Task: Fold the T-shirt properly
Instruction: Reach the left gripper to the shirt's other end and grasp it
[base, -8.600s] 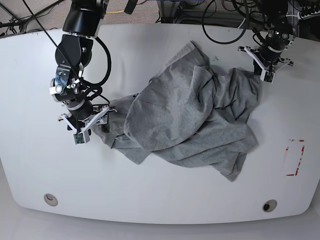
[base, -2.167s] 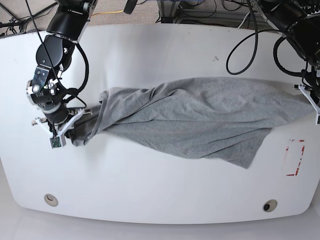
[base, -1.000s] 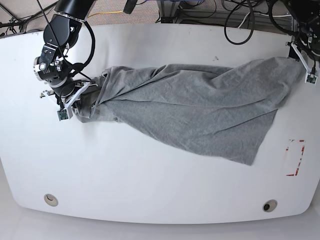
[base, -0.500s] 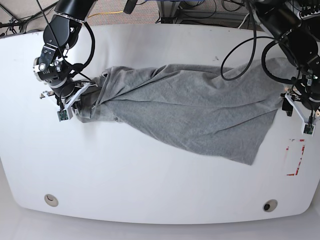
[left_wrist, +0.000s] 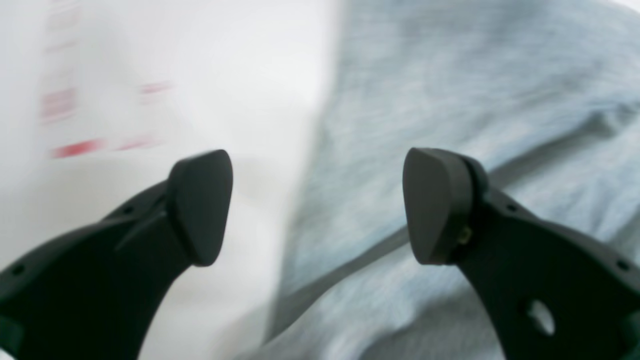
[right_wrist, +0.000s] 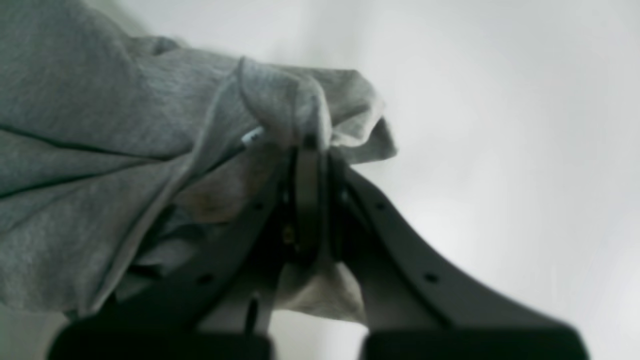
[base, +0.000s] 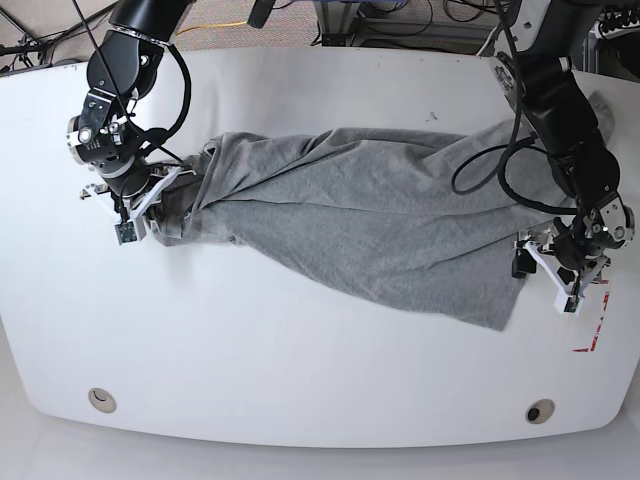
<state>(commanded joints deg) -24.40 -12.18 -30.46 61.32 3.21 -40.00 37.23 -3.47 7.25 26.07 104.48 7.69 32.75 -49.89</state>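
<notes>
White worktop (base: 300, 400) carries the T-shirt (base: 380, 230), stretched across it but creased. Right jaws (right_wrist: 310, 150) pinch a bunched end; left jaws (left_wrist: 317, 205) hang wide open, empty, over its other edge. Spreading step; next, regrip that edge.
</notes>
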